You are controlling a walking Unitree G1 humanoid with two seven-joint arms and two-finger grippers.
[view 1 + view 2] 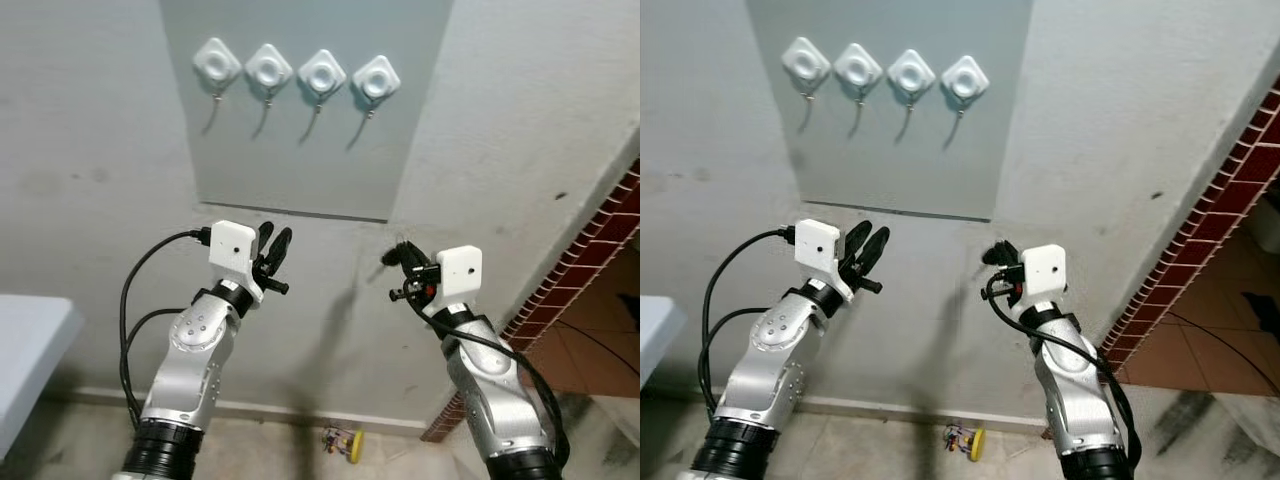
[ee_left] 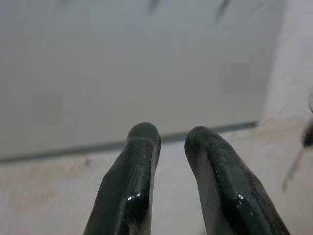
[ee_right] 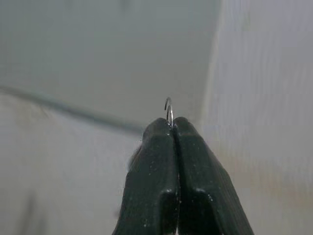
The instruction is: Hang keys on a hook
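Home entryway: wall hooks (image 1: 296,72) (four), brick edging (image 1: 585,250).

A red brick wall edge (image 1: 590,245) runs diagonally on the right, next to a tiled reddish floor (image 1: 600,330). A white table corner (image 1: 30,335) is at the left. Near the baseboard (image 1: 300,412), a small yellow object (image 1: 345,443) lies on the floor.

Key ring (image 3: 168,108) in right end effector (image 3: 172,123)

Grey plaster wall (image 1: 90,150), tiled floor (image 1: 300,450).
Red brick edging (image 1: 590,250) at four o'clock; a pale tabletop (image 1: 25,340) at eight o'clock.
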